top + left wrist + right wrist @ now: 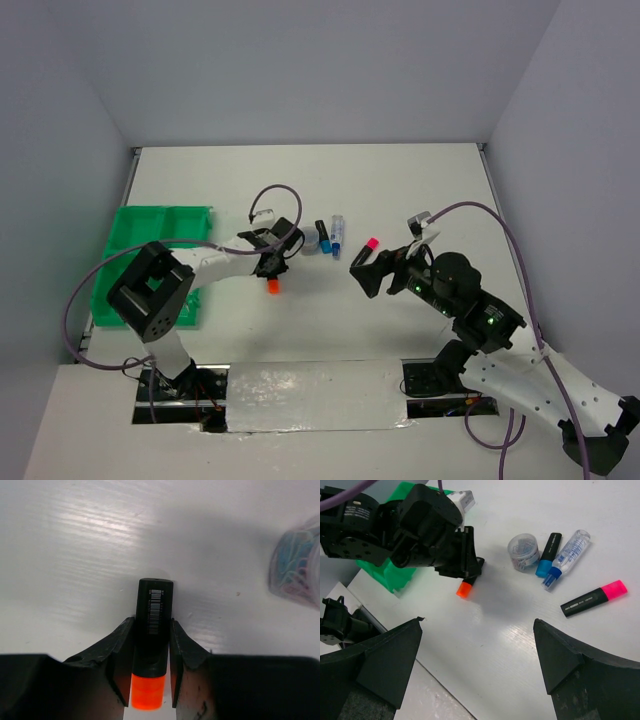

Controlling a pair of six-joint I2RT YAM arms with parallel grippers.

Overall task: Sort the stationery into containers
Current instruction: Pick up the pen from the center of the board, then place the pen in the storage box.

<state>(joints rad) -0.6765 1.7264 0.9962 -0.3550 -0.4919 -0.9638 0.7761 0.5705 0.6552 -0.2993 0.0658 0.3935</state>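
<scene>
My left gripper (272,270) is shut on the orange-black highlighter (272,286), holding it low over the table right of the green tray (150,222). In the left wrist view the gripper (151,626) clamps the black body (154,611), with the orange cap toward the wrist. My right gripper (372,270) is open and empty; in its own view (477,630) the fingers stand wide apart above bare table. The pink-black highlighter (594,598) lies just beyond it. A blue-capped black marker (548,555) and a clear blue-capped tube (569,556) lie side by side farther off.
A small round clear tub of coloured paper clips (310,242) stands beside the marker, close to the left gripper, and shows at the right edge of the left wrist view (300,565). The tray's far compartments look bare; the left arm covers its near part.
</scene>
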